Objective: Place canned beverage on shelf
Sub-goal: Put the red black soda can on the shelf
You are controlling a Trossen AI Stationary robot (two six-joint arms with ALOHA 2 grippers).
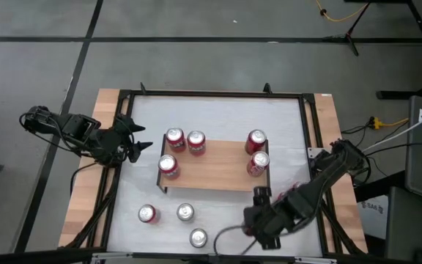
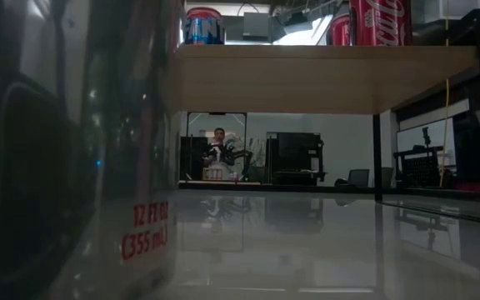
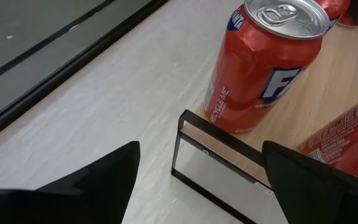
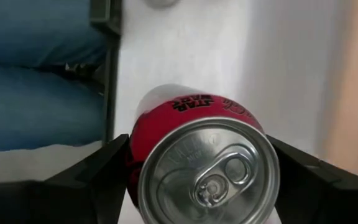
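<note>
The shelf (image 1: 215, 167), a low rack with a light wooden top, stands mid-table. Several red cans stand on the top, among them one at the left end (image 1: 168, 166) and one at the right (image 1: 258, 163). My right gripper (image 1: 258, 216) hangs near the table's front edge, in front of the shelf's right end, shut on a red canned beverage (image 4: 197, 168) whose silver top faces the wrist camera. In the high view the gripper hides this can. My left gripper (image 1: 134, 141) stands open at the shelf's left end, before a red can (image 3: 263, 62) on the plank, touching nothing. My right gripper pinches the can's side wall (image 4: 134, 163) between its two fingers (image 4: 92, 177), one on each side, just below the top rim. The fingers come from above, pointing steeply down. The can stays roughly upright, pull-tab up, lifted clear of the white tabletop.
Three more cans (image 1: 147, 213) stand on the white tabletop in front of the shelf, (image 1: 185, 213), (image 1: 198, 237). One of them fills the left of the low view (image 2: 73, 167). A black frame (image 1: 310, 132) rims the table. Blue cloth (image 4: 42, 81) shows beyond the front edge.
</note>
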